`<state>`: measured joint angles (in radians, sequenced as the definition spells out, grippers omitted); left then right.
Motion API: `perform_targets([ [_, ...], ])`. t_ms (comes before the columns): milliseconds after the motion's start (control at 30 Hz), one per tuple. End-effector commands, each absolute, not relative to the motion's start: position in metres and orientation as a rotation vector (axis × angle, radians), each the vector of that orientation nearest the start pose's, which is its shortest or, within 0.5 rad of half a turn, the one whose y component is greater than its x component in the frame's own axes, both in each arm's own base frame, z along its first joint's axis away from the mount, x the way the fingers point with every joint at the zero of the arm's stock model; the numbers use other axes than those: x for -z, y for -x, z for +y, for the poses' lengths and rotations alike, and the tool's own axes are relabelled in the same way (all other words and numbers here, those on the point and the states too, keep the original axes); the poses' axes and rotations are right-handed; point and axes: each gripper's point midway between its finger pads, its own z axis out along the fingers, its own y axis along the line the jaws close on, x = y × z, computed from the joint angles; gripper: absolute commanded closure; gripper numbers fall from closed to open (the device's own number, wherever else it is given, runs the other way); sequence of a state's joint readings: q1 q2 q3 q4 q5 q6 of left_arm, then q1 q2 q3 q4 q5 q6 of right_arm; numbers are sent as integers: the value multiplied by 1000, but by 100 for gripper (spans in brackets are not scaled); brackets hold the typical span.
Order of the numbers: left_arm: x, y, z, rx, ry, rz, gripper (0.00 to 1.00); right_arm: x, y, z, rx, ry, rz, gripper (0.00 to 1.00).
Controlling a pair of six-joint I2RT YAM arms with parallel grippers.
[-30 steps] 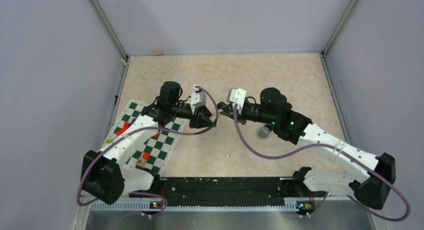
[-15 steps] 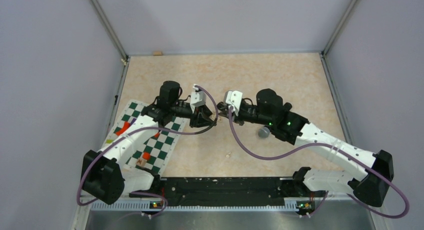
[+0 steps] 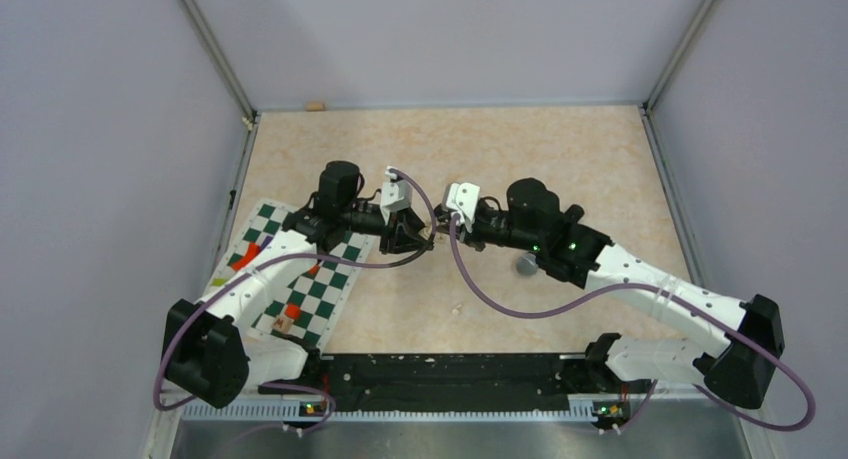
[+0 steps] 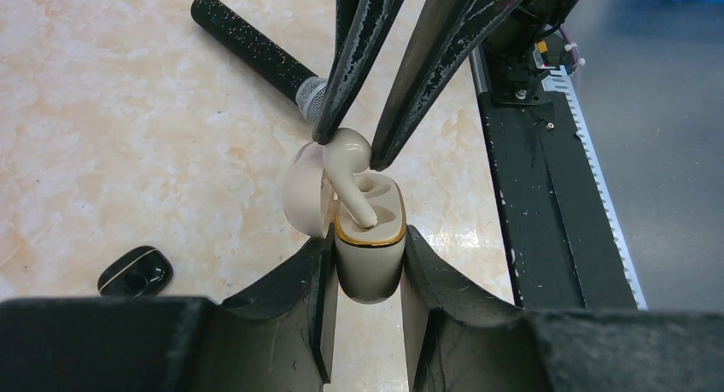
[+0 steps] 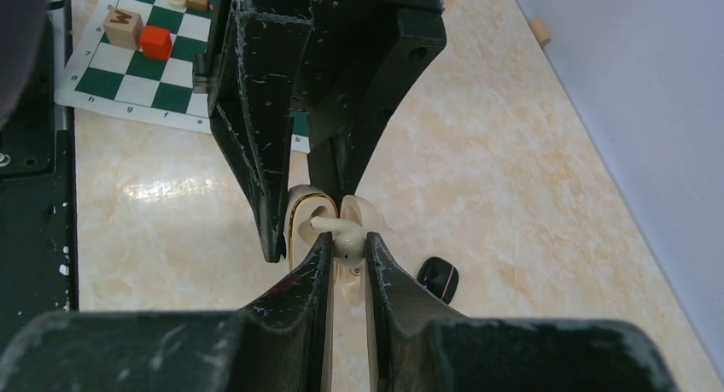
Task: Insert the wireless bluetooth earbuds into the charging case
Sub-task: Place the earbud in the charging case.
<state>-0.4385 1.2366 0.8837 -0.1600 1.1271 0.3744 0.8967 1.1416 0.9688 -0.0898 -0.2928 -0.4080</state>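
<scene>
White earbud point(image 4: 348, 153) is the piece in play, so I read outward from my left wrist camera. Nearest the lens, the left gripper point(image 4: 367, 238) is clamped on the sides of the charging case point(image 4: 369, 268), holding it upright with its gold-rimmed mouth facing up and its lid point(image 4: 300, 191) hinged open to the left. Just beyond, the earbud's stem slants down into the case, its tip at the nearer well. Its rounded head is pinched between the closed fingers of the right gripper point(image 4: 348, 150), which comes in from above.

The step in hand looks to me like seating this bud. I would hold the left clamp firm and do all the work with the right arm. First take out the slant so the stem lines up with its well, then press down slowly along that line. I would part the right fingers only once the head sits in its cup, since letting go early could tip the bud out over the rim. The right fingers sit close to the lid, so I would avoid sideways drift.

Farther off on the table point(image 4: 102, 153) lie a small black oval object point(image 4: 135, 271), which I cannot identify, and a black microphone point(image 4: 256, 46).
</scene>
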Motion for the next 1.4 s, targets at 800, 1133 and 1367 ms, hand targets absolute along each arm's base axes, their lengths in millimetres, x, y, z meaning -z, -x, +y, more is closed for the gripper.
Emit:
perform_targets([
  [800,-246,-217,-270,1226,-1285,1354,97,-295,-218,345,-663,1200,1298,100],
  [1133,-253,-221,-268,1239,-1236,1353,98,-293,-215,346,-686,1196,1309,100],
  [1367,-255,-223,-267,1247,-1217,1353,98,-289,-215,347,-688,1204,1310,100],
])
